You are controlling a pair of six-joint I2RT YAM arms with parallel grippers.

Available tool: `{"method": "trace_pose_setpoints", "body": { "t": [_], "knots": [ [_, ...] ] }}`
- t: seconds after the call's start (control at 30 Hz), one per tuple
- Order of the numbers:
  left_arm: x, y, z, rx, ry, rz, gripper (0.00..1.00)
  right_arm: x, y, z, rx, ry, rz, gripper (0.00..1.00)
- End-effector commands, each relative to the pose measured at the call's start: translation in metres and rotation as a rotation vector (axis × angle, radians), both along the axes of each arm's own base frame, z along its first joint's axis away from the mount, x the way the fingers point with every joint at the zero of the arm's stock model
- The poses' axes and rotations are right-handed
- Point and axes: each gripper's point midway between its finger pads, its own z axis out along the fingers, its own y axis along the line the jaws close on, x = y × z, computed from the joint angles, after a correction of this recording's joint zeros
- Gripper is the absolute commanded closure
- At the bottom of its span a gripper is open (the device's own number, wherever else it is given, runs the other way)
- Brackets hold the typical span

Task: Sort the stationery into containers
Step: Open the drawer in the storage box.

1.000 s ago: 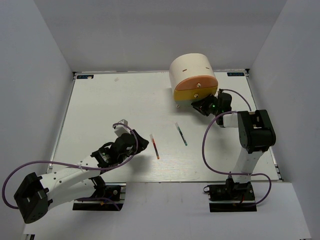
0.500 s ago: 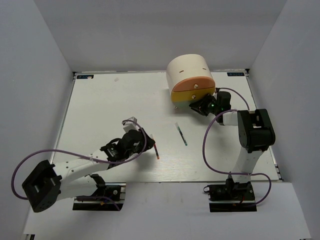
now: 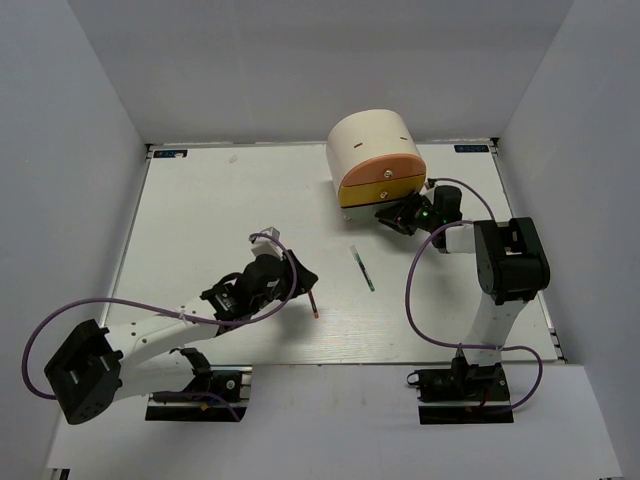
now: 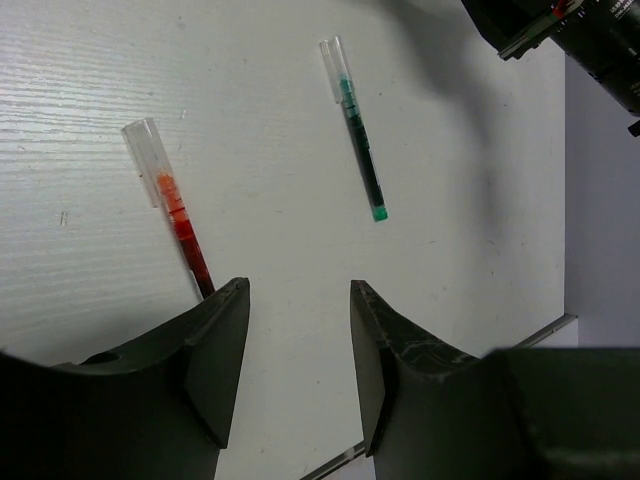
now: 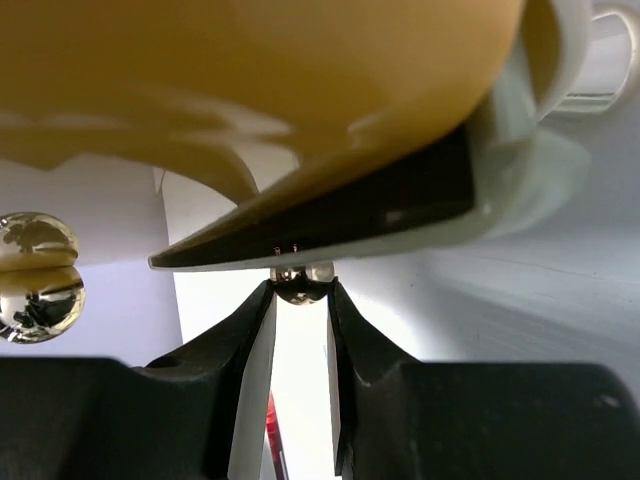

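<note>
The cream half-cylinder drawer unit [image 3: 365,140] stands at the back right, with its pink [image 3: 379,165] and yellow [image 3: 384,185] fronts showing. My right gripper [image 3: 392,213] is at its base, shut on a small metal knob [image 5: 303,285] under the yellow front [image 5: 250,80]. The red pen [image 3: 313,301] and the green pen [image 3: 362,268] lie on the table. My left gripper [image 3: 300,279] is open just over the red pen [image 4: 178,215], whose near end runs behind my left fingertip [image 4: 228,310]. The green pen [image 4: 358,150] lies farther off. Highlighters and erasers are out of view.
White walls enclose the white table [image 3: 200,220] on three sides. My right arm's black body [image 3: 510,262] and purple cable [image 3: 412,290] stand at the right. Two more shiny knobs [image 5: 35,270] show at the left of the right wrist view.
My left gripper has moved right and forward over the red pen. The drawer unit has shifted a little to the left, with my right gripper at its knob.
</note>
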Motion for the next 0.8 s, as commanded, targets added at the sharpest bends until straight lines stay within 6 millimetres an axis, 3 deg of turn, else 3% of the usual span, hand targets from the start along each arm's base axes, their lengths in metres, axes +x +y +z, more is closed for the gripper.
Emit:
{"method": "trace_pose_setpoints", "body": {
  "t": [0.0,0.2,0.5,0.77],
  "knots": [
    [0.000,0.001,0.007,-0.025,-0.025,0.000,0.45,-0.006,0.004,0.012,0.031,-0.011,0.043,0.94],
    [0.000,0.001,0.007,-0.025,-0.025,0.000,0.45,-0.014,0.002,0.015,0.042,0.005,0.024,0.88],
    [-0.001,0.005,0.005,-0.022,-0.029,0.008,0.45,-0.046,-0.003,0.001,0.028,0.065,0.019,0.85],
    [-0.004,0.007,0.005,-0.028,-0.024,0.012,0.45,-0.043,-0.013,0.002,-0.026,0.065,0.003,0.81]
  ]
}}
